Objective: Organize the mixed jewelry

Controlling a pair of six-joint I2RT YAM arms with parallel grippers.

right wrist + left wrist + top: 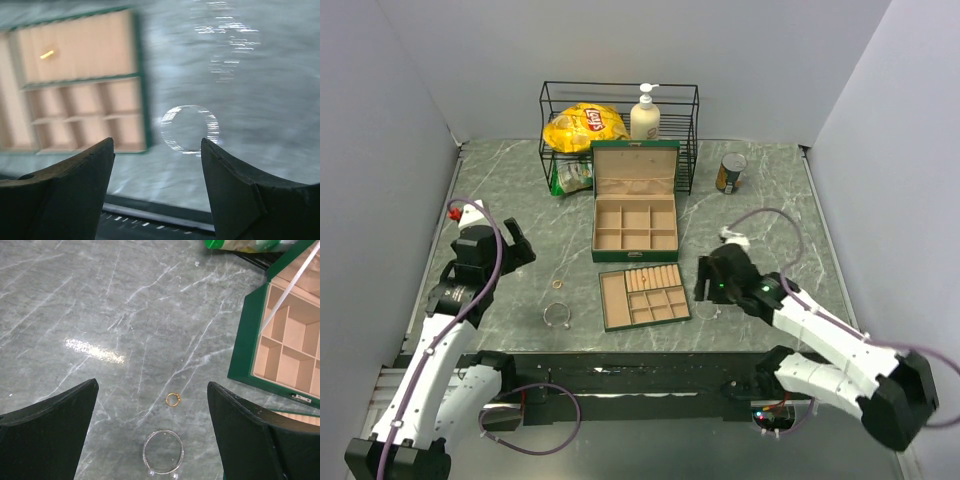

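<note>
While the overhead barely shows it, a bangle (169, 140) lies framed by the wide right pincer (156, 142); left pincer (152, 384) wide too.

Count: 2 silvery bangles (left bangle (163, 454), right bangle (190, 129)), 2 gold rings (172, 399), 1 green jewelry box (635, 170), 1 compartment tray (612, 300), 1 wire rack (675, 120), 1 Lay's bag (584, 126), 1 pump bottle (645, 118), 1 can (730, 173).

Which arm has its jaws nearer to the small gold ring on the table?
Left. The left arm holds open jaws just left of the gold ring; the right arm is beside the compartment tray, jaws above a silvery bangle.
</note>
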